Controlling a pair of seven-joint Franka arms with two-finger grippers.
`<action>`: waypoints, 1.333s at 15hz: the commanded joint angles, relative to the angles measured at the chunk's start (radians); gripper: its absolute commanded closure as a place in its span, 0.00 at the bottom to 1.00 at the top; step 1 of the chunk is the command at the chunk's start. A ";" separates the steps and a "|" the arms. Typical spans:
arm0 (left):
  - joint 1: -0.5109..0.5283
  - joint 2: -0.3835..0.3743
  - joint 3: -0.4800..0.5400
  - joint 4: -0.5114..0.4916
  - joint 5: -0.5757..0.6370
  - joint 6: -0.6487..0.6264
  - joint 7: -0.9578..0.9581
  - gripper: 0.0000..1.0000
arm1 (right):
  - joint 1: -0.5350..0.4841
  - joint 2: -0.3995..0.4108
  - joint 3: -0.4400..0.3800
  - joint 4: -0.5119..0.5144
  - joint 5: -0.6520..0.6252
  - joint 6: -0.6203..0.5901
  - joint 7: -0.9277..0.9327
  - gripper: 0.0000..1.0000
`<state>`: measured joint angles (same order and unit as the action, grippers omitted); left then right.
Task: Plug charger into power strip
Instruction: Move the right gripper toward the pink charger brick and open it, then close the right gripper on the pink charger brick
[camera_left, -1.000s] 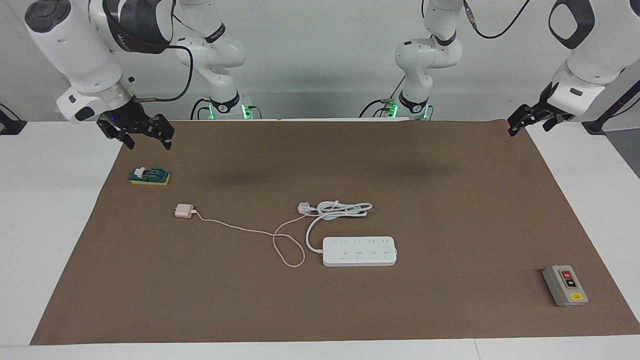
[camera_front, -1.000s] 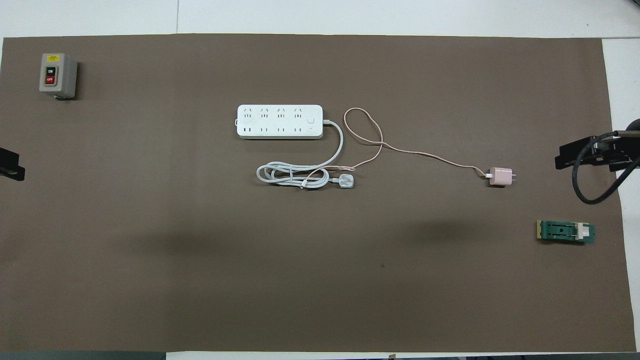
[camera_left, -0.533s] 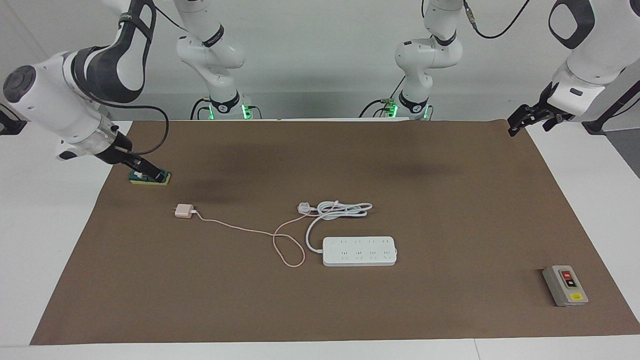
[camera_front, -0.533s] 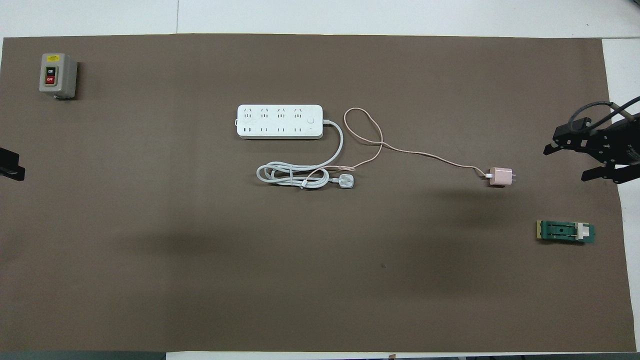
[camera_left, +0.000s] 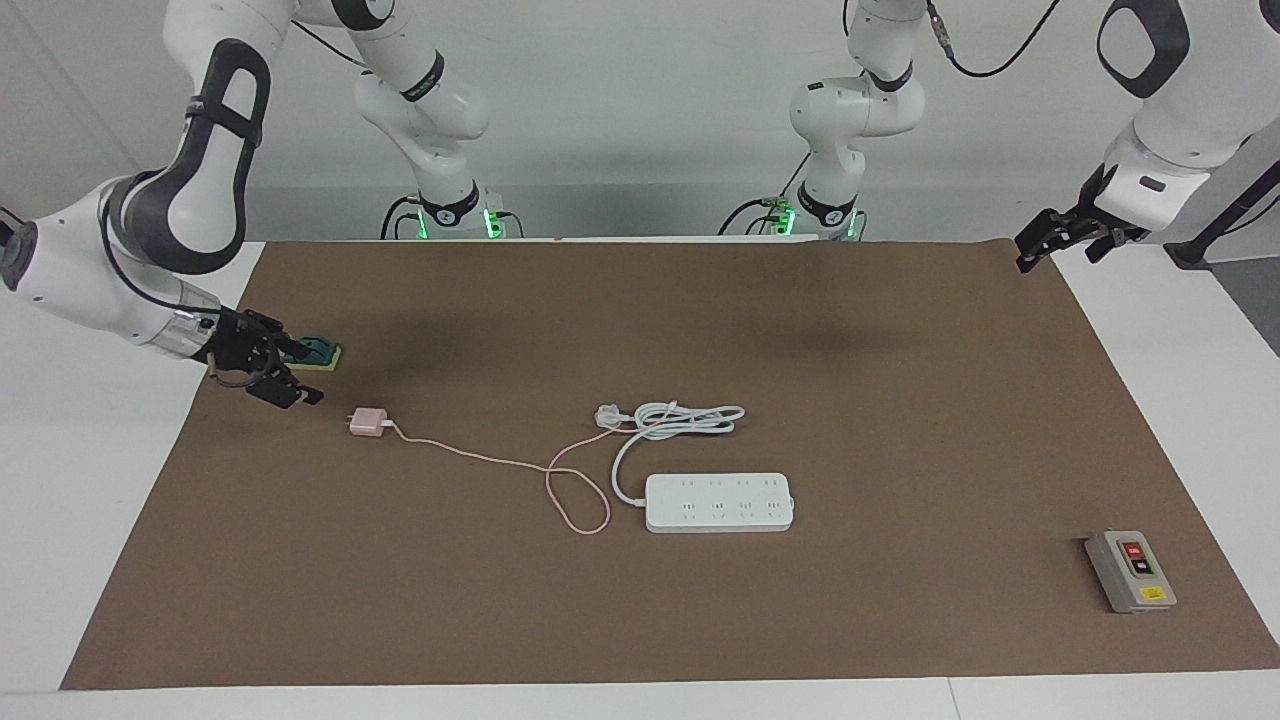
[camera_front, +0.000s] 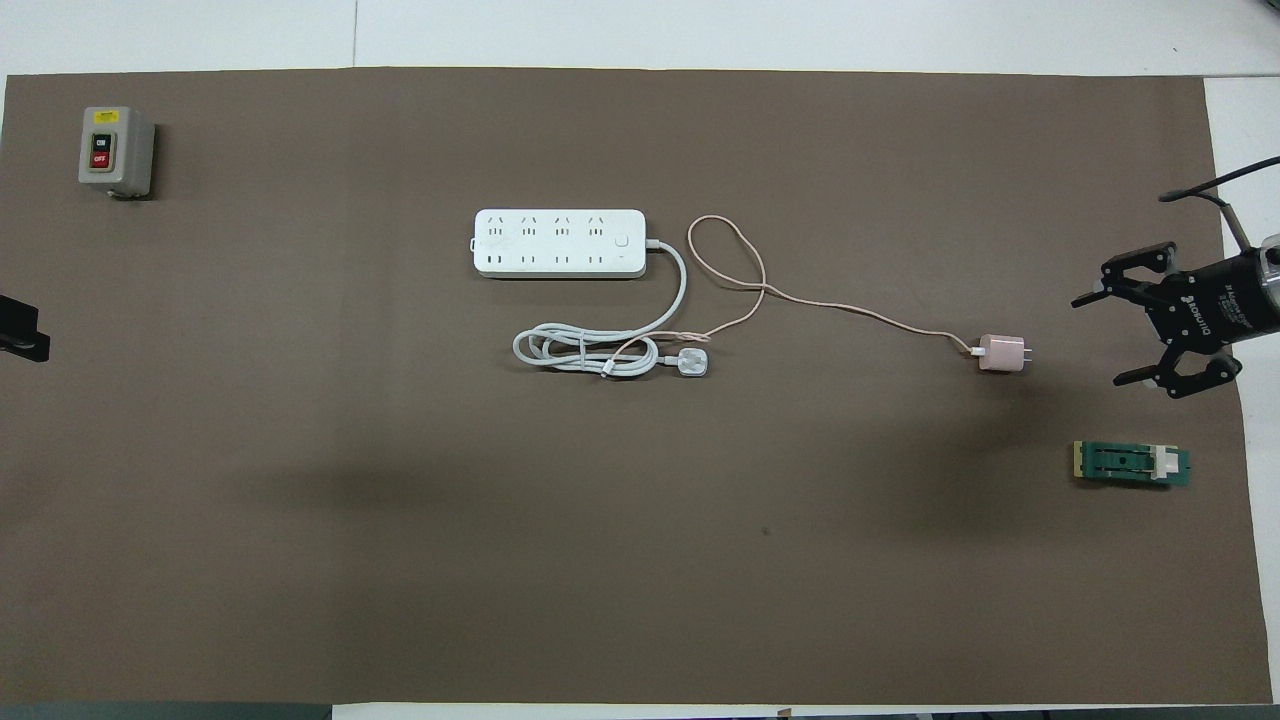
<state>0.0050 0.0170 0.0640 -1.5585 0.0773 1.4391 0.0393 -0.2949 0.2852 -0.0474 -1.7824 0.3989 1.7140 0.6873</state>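
The pale pink charger (camera_left: 366, 423) lies on the brown mat toward the right arm's end of the table, and also shows in the overhead view (camera_front: 1001, 354). Its thin pink cable (camera_left: 480, 460) runs in a loop toward the white power strip (camera_left: 718, 502), which lies flat mid-table with its sockets up (camera_front: 560, 243). My right gripper (camera_left: 300, 375) is open and empty, low over the mat beside the charger, a short gap away (camera_front: 1105, 340). My left gripper (camera_left: 1032, 252) waits raised over the mat's corner at the left arm's end (camera_front: 20, 335).
The strip's thick white cord is coiled with its white three-pin plug (camera_left: 607, 413) nearer the robots than the strip. A small green block (camera_left: 318, 352) (camera_front: 1130, 463) lies close by the right gripper. A grey button box (camera_left: 1130, 570) stands at the left arm's end.
My right gripper has come down and swung over the mat to the charger's side, fingers open. The left arm, charger and strip have not moved.
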 joint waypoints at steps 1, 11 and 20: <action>0.010 -0.029 -0.006 -0.035 -0.013 0.018 0.008 0.00 | -0.010 0.069 0.008 -0.002 0.032 0.006 0.077 0.00; 0.010 -0.029 -0.006 -0.035 -0.013 0.018 0.008 0.00 | -0.001 0.132 0.009 -0.048 0.169 0.111 0.133 0.00; 0.010 -0.029 -0.006 -0.035 -0.013 0.020 0.008 0.00 | 0.008 0.129 0.011 -0.124 0.189 0.216 0.055 0.00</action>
<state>0.0050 0.0170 0.0640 -1.5585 0.0773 1.4391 0.0393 -0.2841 0.4220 -0.0399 -1.8712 0.5610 1.8947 0.8001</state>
